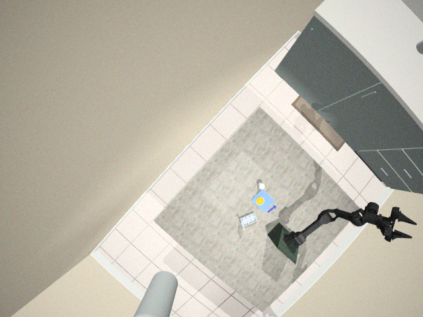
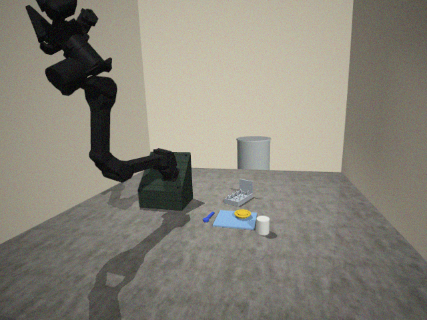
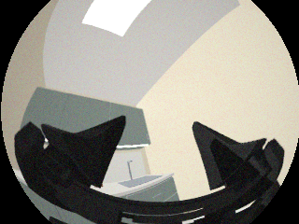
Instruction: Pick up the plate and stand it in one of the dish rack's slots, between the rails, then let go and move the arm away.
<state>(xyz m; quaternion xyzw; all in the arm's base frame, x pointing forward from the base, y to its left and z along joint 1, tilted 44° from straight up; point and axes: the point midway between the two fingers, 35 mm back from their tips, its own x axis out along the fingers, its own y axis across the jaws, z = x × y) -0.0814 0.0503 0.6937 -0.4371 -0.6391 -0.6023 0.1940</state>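
A yellow plate (image 1: 260, 201) (image 2: 242, 213) lies flat on a light blue board (image 1: 268, 201) (image 2: 227, 223). The small grey-white dish rack (image 1: 248, 220) (image 2: 238, 198) stands on the table a short way from the board, with upright rails and a taller panel at one end. My gripper (image 1: 414, 230) (image 3: 159, 120) is open, with nothing between its fingers. It is raised high and far from the plate and the rack, on the other side of the arm's base. The wrist view shows only walls, ceiling and cabinets beyond the fingers, not the plate or rack.
A white cup (image 1: 262, 186) (image 2: 262, 225) stands beside one corner of the board. A blue spoon-like tool (image 1: 271, 209) (image 2: 208, 217) lies along another side of it. The dark green arm base (image 1: 283, 242) (image 2: 161, 196) stands near the rack and the tool.
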